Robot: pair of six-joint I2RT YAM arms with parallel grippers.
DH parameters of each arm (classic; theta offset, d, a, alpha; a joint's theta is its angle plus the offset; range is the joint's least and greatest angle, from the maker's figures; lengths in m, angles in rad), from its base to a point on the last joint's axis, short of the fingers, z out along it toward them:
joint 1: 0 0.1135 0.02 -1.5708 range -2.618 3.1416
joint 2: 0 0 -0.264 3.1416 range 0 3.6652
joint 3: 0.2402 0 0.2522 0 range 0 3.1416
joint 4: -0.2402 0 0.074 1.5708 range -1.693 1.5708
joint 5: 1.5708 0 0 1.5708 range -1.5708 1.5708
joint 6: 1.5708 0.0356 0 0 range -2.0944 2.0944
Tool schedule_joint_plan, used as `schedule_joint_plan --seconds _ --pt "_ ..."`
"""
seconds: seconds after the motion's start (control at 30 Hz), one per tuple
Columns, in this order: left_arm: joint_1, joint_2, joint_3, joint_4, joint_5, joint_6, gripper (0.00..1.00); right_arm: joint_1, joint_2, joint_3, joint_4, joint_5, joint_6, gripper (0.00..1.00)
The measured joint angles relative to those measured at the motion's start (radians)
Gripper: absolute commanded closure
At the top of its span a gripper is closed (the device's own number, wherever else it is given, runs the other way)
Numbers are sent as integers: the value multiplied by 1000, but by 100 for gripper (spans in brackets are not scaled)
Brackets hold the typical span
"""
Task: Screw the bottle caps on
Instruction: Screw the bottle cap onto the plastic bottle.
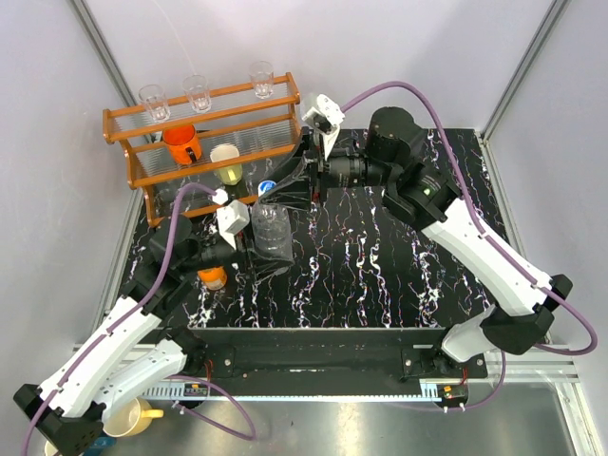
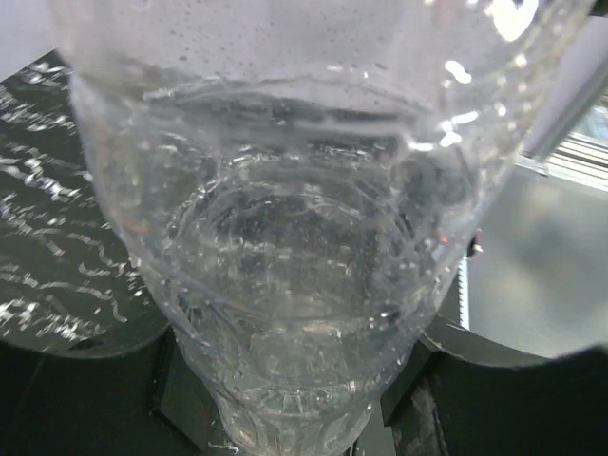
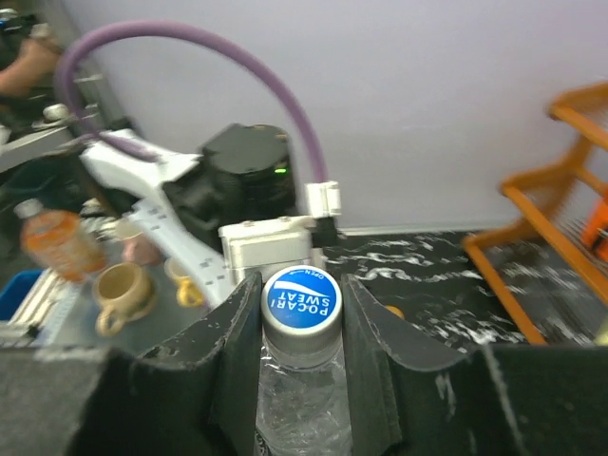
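Probably-flimsy bottle (image 2: 304,237) is clamped in the left gripper (image 2: 294,399), slick little cap (image 3: 300,302) is pinched rim-wise between the right gripper (image 3: 300,290) jaws.

The blue cap (image 3: 300,302) reads "POCARI SWEAT", upside down.

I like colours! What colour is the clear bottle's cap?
The cap is blue-topped with white lettering; right wrist view shows it best.

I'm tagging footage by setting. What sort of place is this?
Probably a robot lab cell: left arm and right arm bolted to a marbled table, white panels framing it.
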Motion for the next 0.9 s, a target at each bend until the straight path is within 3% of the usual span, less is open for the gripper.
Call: schedule_joint_plan --seconds 0.33,0.47,0.5,0.6,0.63,0.73,0.77,0.9 --pt "21 2 12 -103 -293 30 100 137 -2 -60 16 581 -21 100" --pt "25 2 29 -140 -393 43 100 198 21 -50 33 814 12 96" --pt "25 3 30 -150 -415 47 100 211 26 -49 32 867 27 92" --pt "24 3 30 -176 -467 62 100 237 33 -49 19 991 68 62" --pt "24 3 30 -182 -475 69 100 243 34 -49 13 1018 78 47" --pt "24 4 30 -182 -484 77 100 253 35 -49 -20 1055 104 16" --pt "25 3 30 -166 -484 77 100 254 35 -51 -38 1054 113 1" --pt "27 -14 30 -133 -456 71 100 260 23 -73 -62 1046 109 0"
